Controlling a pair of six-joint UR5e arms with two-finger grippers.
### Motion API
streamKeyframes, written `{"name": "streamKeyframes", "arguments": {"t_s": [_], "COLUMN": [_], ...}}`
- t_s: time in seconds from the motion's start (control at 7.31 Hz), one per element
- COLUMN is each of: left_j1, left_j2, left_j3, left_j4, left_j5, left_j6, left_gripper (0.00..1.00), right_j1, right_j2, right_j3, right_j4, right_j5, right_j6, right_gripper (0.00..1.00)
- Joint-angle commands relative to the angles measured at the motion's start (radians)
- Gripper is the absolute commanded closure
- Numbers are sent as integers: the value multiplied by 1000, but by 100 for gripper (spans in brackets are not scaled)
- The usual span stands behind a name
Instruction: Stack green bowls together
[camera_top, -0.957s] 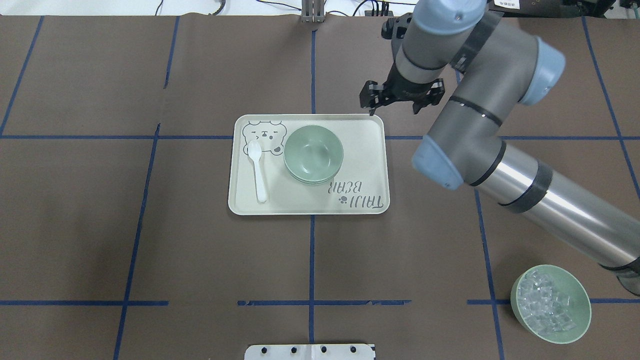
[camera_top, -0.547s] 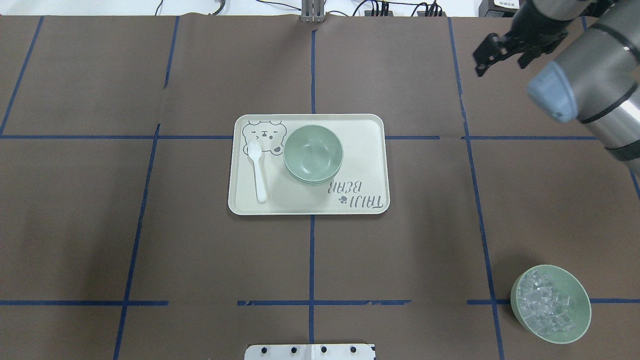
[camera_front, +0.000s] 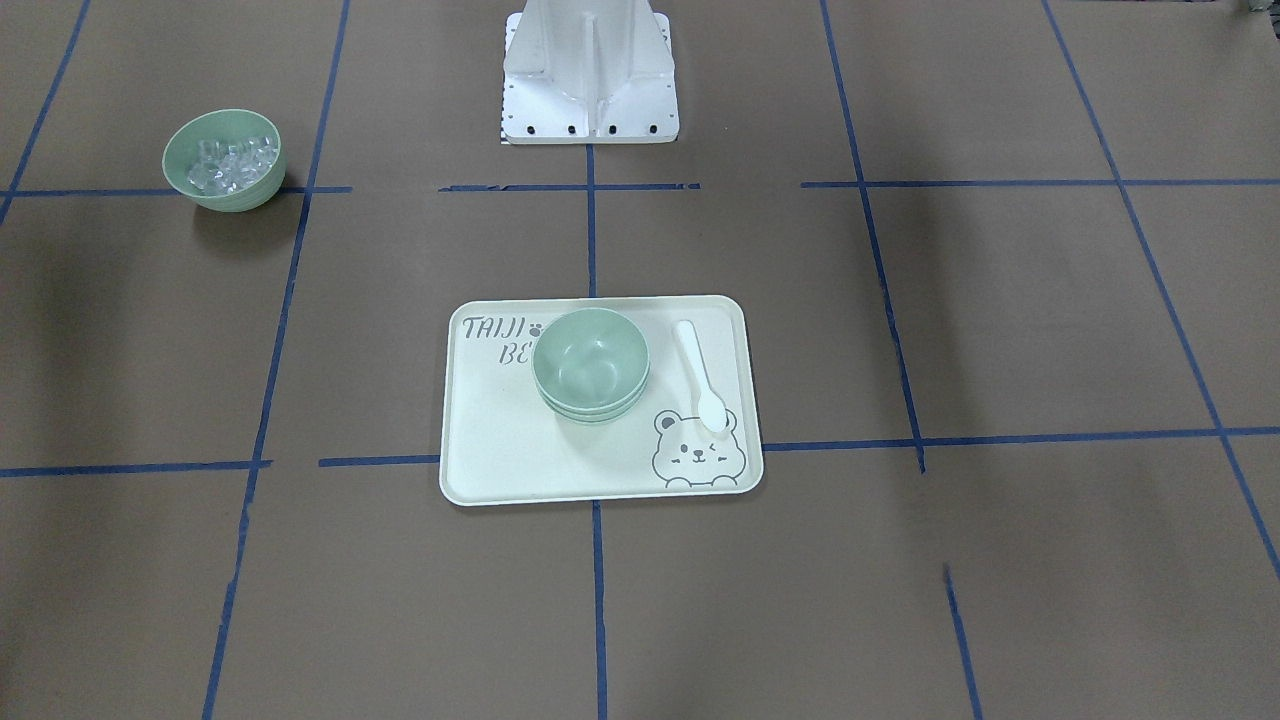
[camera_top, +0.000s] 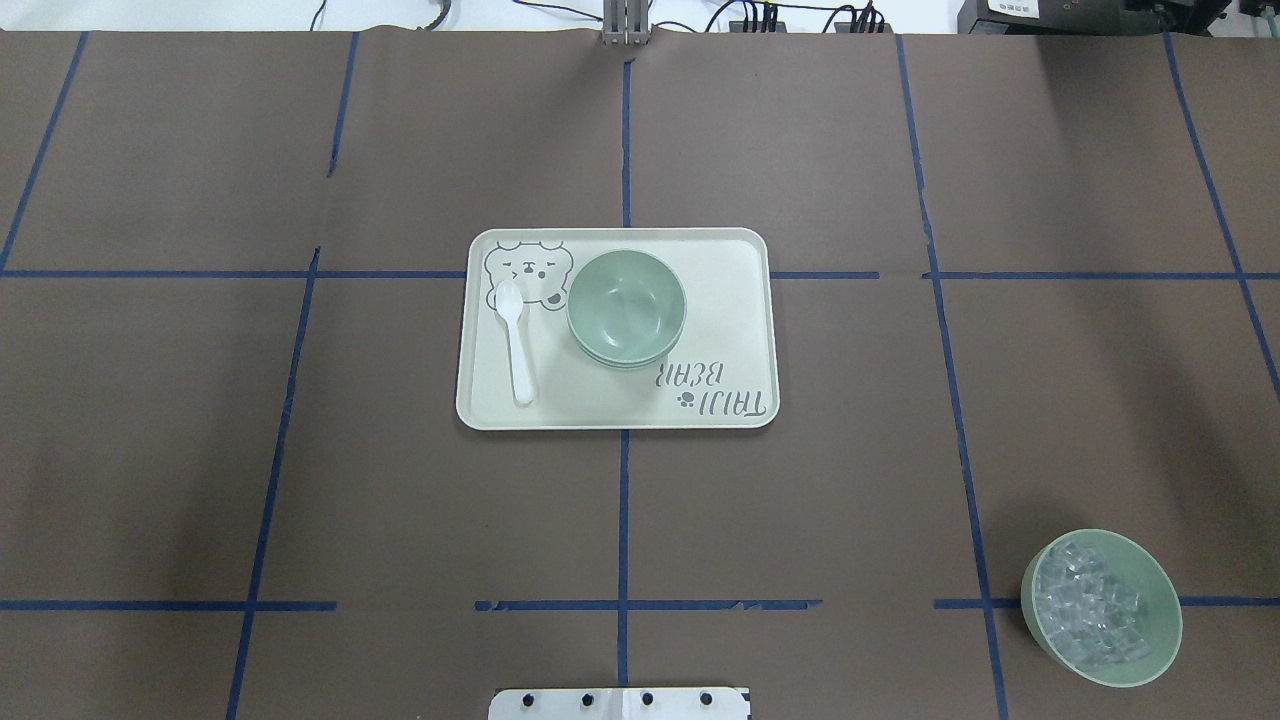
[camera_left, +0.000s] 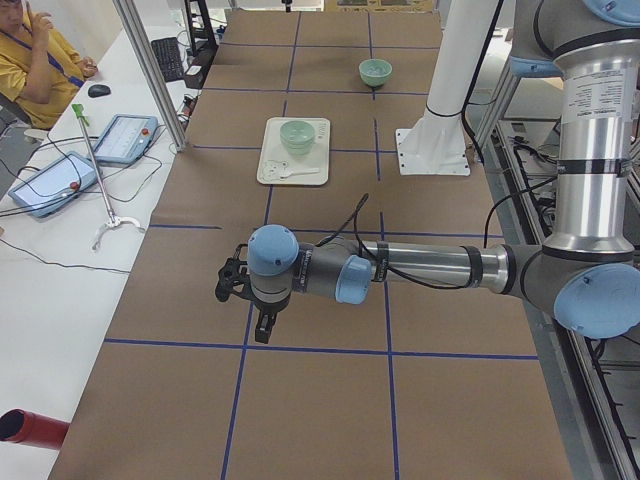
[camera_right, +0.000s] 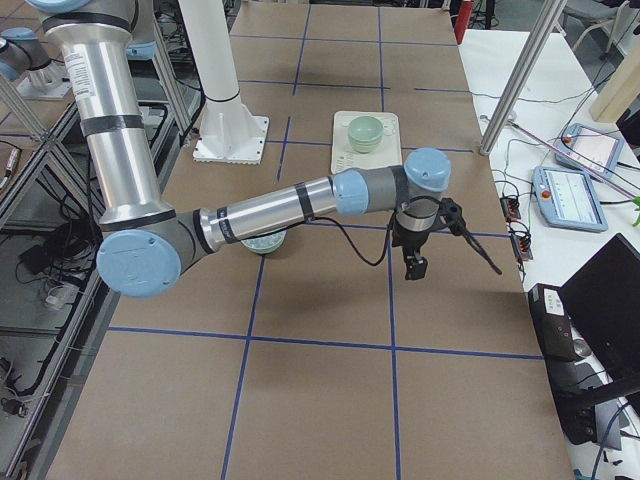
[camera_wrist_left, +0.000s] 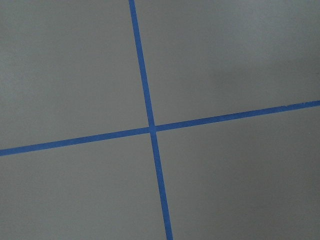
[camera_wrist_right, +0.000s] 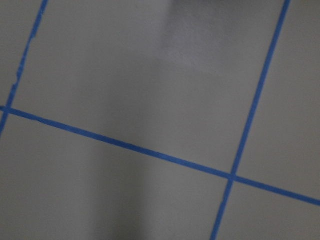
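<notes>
The green bowls sit nested in one stack on the cream tray, at about its middle. The stack also shows in the front view, the left view and the right view. Neither gripper is in the overhead or front views. My left gripper hangs over bare table far to the left of the tray. My right gripper hangs over bare table far to the right. Both are open. Both wrist views show only brown table and blue tape.
A white spoon lies on the tray's left part by a bear drawing. A like green bowl with clear ice-like cubes stands near the table's front right. The robot's white base is at the near edge. Operators' gear lies beyond the far edge.
My right arm has swung away from the tray's far right corner, out to the right, and has left the overhead view. The bowls, tray and spoon have not moved.
</notes>
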Motion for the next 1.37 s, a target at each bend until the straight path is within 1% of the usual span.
{"name": "streamKeyframes", "arguments": {"t_s": [0.0,0.14,0.27,0.68,1.23], "left_j1": [-2,0,0,-2,0], "left_j2": [19,17,14,17,16], "left_j3": [-4,10,22,19,18], "left_j4": [-7,2,-14,-13,-12], "left_j5": [46,42,38,51,51], "left_j6": [0,0,3,-8,-8], "left_gripper": [0,0,0,0,0], "right_j1": [58,71,80,98,98], "right_j2": [-125,-144,-153,-150,-171], "right_j3": [0,3,1,4,3], "right_j4": [4,4,4,6,21], "right_j5": [-5,-7,-2,-14,-14], "right_j6": [-14,-17,-14,-19,-23], "right_gripper": [0,0,0,0,0]}}
